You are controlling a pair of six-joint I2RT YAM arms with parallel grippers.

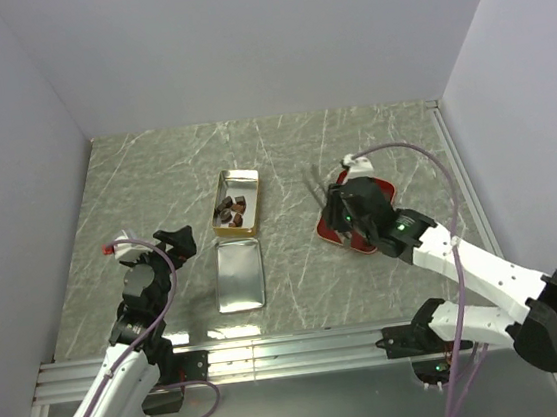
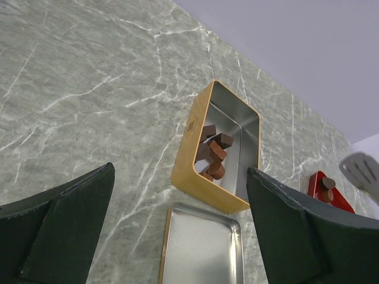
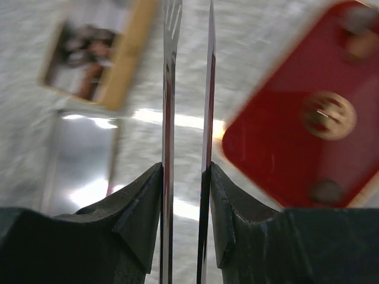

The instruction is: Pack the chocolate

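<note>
Several pieces of chocolate lie in the open gold tin. More chocolate sits on the red tray. My right gripper hovers over the tray's left side, holding metal tongs. Nothing shows between the tong blades. At the near left my left gripper stands wide open and empty, pointing toward the tin.
The tin's silver lid lies inside-up just in front of the tin. White walls enclose the marbled table on three sides. A metal rail runs along the near edge.
</note>
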